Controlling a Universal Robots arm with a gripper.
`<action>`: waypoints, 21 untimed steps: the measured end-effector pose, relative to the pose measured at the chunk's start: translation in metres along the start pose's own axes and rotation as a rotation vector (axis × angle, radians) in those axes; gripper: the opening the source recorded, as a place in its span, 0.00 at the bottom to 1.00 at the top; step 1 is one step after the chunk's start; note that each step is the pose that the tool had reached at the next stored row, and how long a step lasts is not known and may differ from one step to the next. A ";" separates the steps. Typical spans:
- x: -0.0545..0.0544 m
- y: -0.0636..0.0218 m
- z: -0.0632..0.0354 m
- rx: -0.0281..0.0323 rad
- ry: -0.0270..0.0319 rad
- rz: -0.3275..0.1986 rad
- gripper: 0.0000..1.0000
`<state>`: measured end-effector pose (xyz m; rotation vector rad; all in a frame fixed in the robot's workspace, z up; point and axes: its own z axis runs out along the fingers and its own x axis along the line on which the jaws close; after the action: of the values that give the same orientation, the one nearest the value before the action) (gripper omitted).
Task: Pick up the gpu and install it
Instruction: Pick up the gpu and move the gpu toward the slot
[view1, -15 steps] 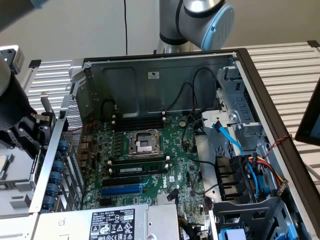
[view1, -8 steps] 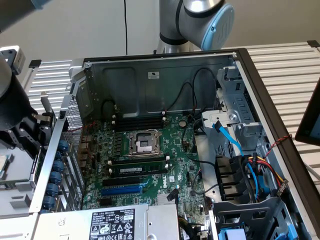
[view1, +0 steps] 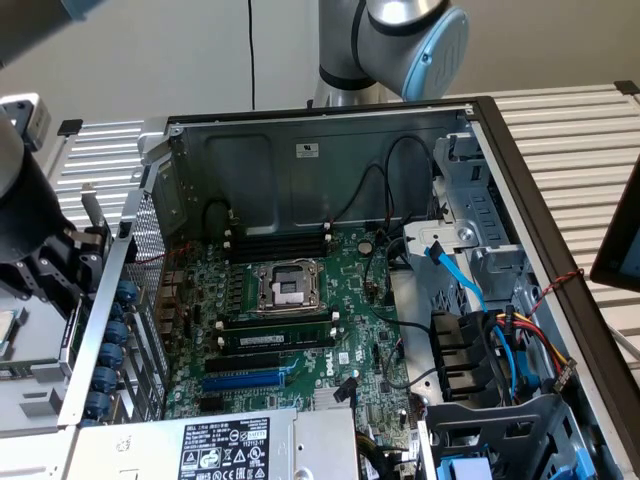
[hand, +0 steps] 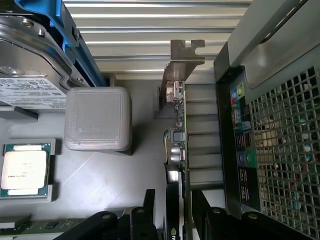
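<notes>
The fingers (hand: 149, 210) stood apart, one on either side of the gpu (hand: 178, 140), which stood on edge on the worktop (hand: 110, 180) beside the computer case (hand: 280, 150). The gpu was not yet gripped or installed.

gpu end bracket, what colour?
Dull silver-grey metal; the bracket on the gpu shows best in the wrist view.

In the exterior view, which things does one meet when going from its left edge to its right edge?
gripper → blue clips → CPU socket → blue cable → coloured wires → dark panel at the exterior view's right edge.
</notes>
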<state>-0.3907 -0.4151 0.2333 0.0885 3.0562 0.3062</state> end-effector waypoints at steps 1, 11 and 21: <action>0.000 -0.0001 0.0004 0.0000 0.0001 0.000 0.42; 0.000 -0.0004 0.0020 -0.0032 0.0023 -0.011 0.42; -0.001 -0.0004 0.0022 -0.0035 0.0039 -0.017 0.34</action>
<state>-0.3893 -0.4151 0.2312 0.0615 3.0584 0.3110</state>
